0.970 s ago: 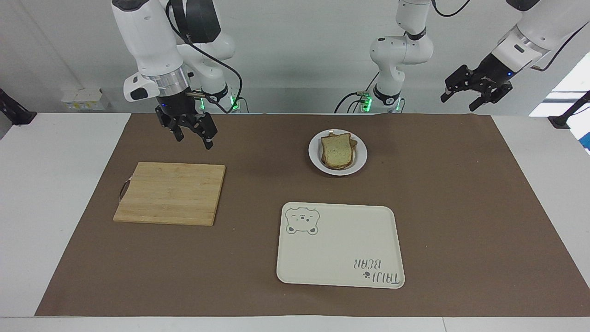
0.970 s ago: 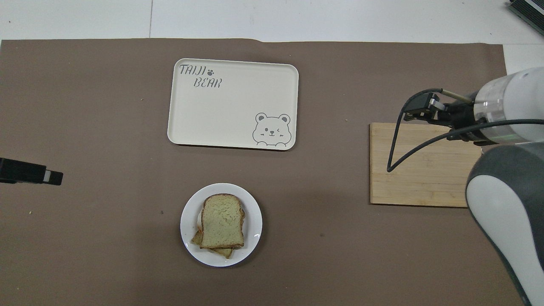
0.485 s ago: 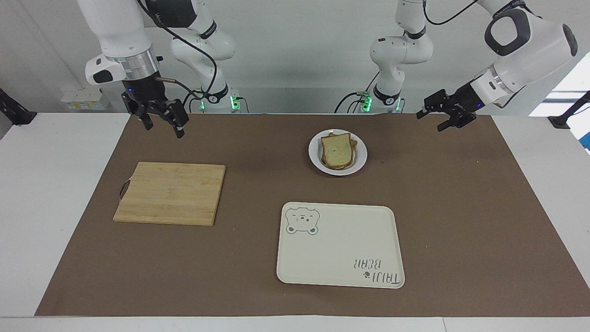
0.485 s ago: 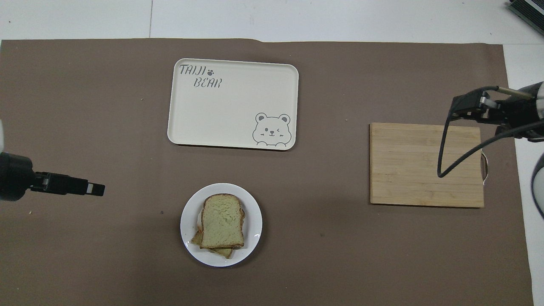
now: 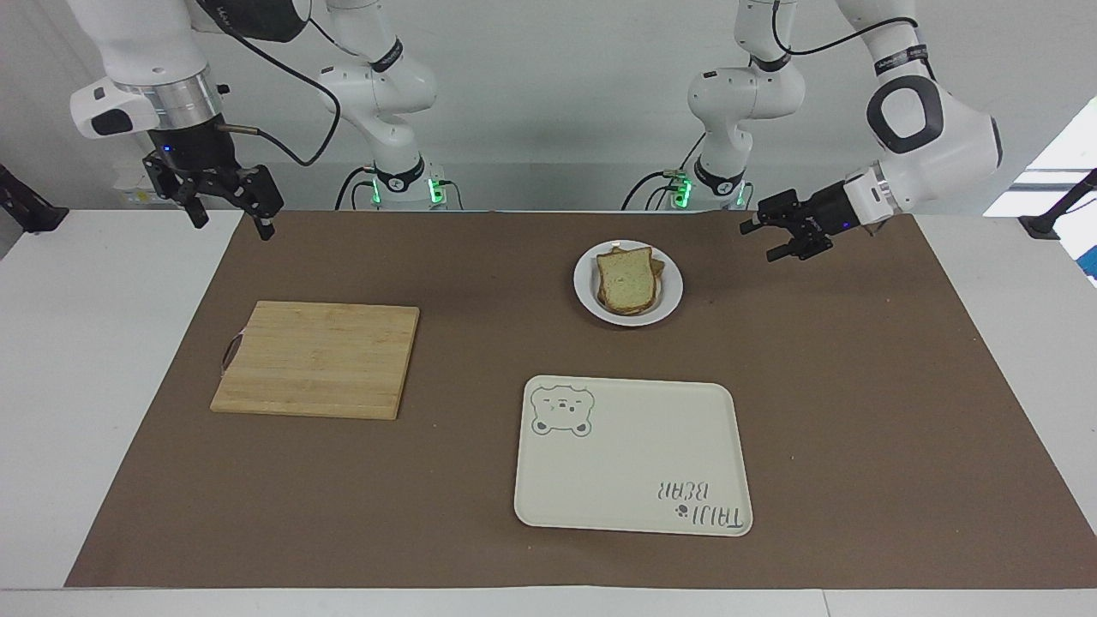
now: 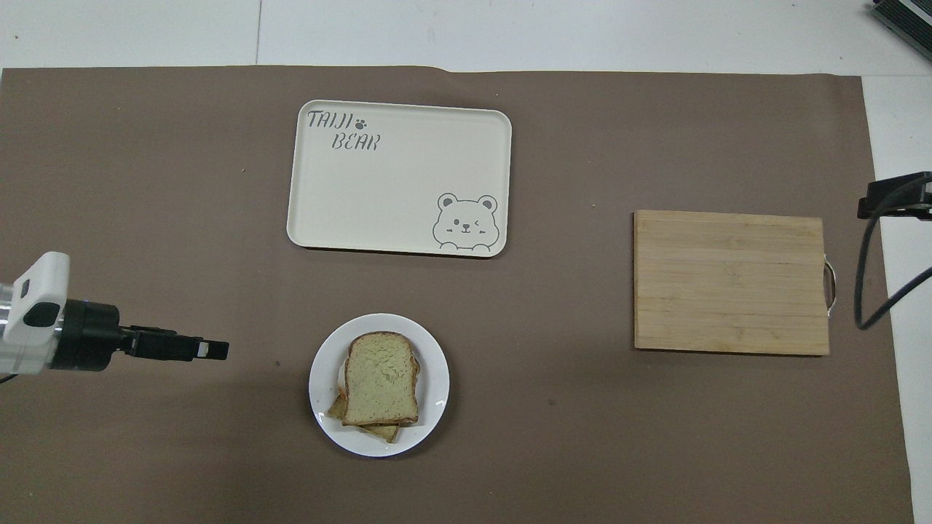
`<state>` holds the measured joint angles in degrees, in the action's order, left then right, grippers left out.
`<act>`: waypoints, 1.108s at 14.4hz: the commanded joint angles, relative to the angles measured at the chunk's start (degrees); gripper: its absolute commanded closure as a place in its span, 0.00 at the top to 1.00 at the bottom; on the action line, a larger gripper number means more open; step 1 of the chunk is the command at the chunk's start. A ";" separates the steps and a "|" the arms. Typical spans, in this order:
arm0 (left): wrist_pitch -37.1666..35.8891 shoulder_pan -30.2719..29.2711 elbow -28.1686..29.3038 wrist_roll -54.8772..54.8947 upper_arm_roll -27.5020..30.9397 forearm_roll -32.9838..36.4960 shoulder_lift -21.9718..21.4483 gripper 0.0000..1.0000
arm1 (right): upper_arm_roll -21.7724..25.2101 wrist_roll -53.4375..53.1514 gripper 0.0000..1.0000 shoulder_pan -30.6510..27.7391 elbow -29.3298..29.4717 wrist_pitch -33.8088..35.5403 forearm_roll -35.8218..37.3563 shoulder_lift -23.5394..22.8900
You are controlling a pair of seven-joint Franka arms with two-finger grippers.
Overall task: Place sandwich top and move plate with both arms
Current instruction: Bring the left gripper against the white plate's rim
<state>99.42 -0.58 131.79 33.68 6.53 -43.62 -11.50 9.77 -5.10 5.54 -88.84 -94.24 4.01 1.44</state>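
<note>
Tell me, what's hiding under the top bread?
Under the top bread another slice pokes out, all on the plate. Any filling between them is covered.

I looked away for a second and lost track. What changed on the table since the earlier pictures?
The left gripper came down and in toward the plate, open and holding nothing. The right gripper swung away from over the cutting board toward its own end of the table, open too. The plate, the bread slice on top and the tray stayed put.
</note>
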 commanded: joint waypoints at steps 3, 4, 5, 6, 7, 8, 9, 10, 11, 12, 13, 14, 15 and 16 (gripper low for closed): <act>8.50 -1.61 13.57 13.32 -0.38 -9.43 -1.95 0.98 | -0.10 4.32 1.00 -0.26 -8.44 1.34 -0.40 6.55; 10.34 -1.61 15.67 16.82 -0.38 -11.29 -1.78 0.94 | -0.10 3.70 1.00 -0.26 -8.72 1.34 -1.10 6.82; 12.53 -1.53 17.78 19.38 -0.38 -13.49 -1.60 0.90 | -0.10 2.57 1.00 0.08 -8.72 1.34 -1.46 6.82; 14.47 -0.83 19.02 20.97 -0.46 -15.25 -1.42 0.88 | -0.27 0.90 1.00 0.35 -8.81 1.34 -1.46 6.82; 15.62 0.83 19.64 21.77 -0.38 -16.57 -0.81 0.85 | -0.62 0.02 1.00 0.44 -8.64 1.00 -1.46 6.74; 16.15 1.54 19.91 22.65 -0.38 -18.15 -0.20 0.84 | -0.80 -0.08 1.00 0.44 -8.03 0.99 -1.46 6.21; 17.29 2.68 20.87 23.79 -0.46 -19.04 -0.19 0.81 | -0.89 0.27 1.00 0.35 -7.41 1.43 -1.55 5.77; 19.39 5.04 21.84 24.06 -0.46 -21.05 -0.37 0.81 | -0.89 0.27 1.00 0.27 -7.14 2.04 -1.64 5.51; 22.19 7.59 22.28 24.24 -0.46 -23.42 -0.11 0.80 | -0.89 0.27 1.00 0.35 -6.27 3.79 -1.72 5.33; 24.05 9.79 22.29 24.33 -0.46 -26.31 0.94 0.75 | -0.89 0.36 1.00 0.27 -5.39 5.28 -2.51 4.81; 24.94 11.29 22.37 25.02 -0.46 -27.91 1.30 0.68 | -0.80 0.45 1.00 0.26 -5.03 6.52 -3.39 4.72; 26.25 11.65 22.64 27.12 -0.46 -28.18 2.17 0.68 | -0.89 0.71 1.00 0.35 -4.94 8.44 -3.39 4.71; 26.35 11.40 22.81 28.45 -0.38 -28.27 3.05 0.68 | -0.98 1.32 1.00 0.35 -5.03 9.59 -3.57 5.06; 26.35 11.05 22.81 29.16 -0.38 -28.27 3.50 0.68 | -0.98 2.63 1.00 0.44 -5.47 9.69 -3.13 5.41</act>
<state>124.34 10.32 153.74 59.33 5.42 -70.49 -9.12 9.01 -3.84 6.16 -94.88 -86.14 1.69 6.80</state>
